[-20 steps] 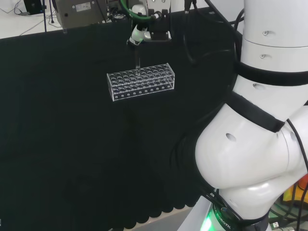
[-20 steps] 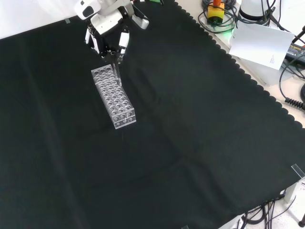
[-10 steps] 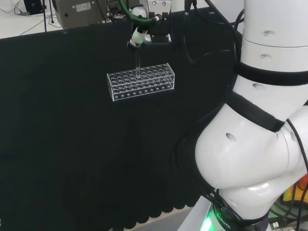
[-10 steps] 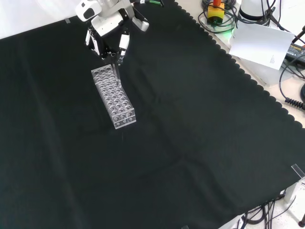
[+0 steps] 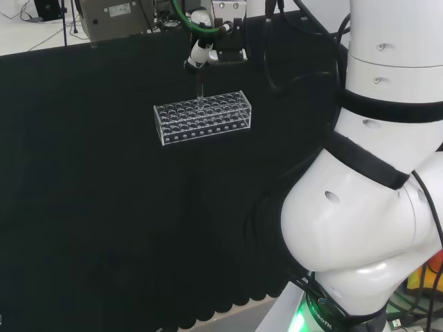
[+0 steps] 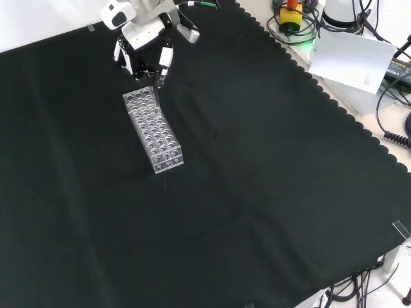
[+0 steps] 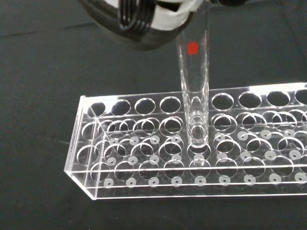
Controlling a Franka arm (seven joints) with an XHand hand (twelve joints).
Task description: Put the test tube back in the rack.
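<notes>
Tube: the clear test tube point(image 7: 194, 96) hangs upright over the rack point(image 7: 192, 153), its rounded bottom at the level of the top plate's holes and not yet seated; a small red mark sits on its upper wall.
Why upright: held plumb, its axis lines up with a hole, so it can probably go straight down without catching a rim.
Rack: clear plastic with rows of round holes; it lies on the black cloth of the table point(image 6: 270, 192). I see no other tube in it.
Hand: the hand point(image 6: 146, 48) pinches the tube near its top, fingers curled in around it, directly above the rack's far end in the front view.
Wrist view adds: the tube tip against a particular hole in a middle row, and the red mark; neither can be made out from the other cameras.
Head view adds: the tube point(image 5: 199, 93) as a thin line from the hand point(image 5: 208, 50) down to the rack point(image 5: 202, 116).
Front view adds: the rack point(image 6: 153, 131) running lengthwise away from the hand.
Stage: judged close to insertion; lowering and letting go remain.
</notes>
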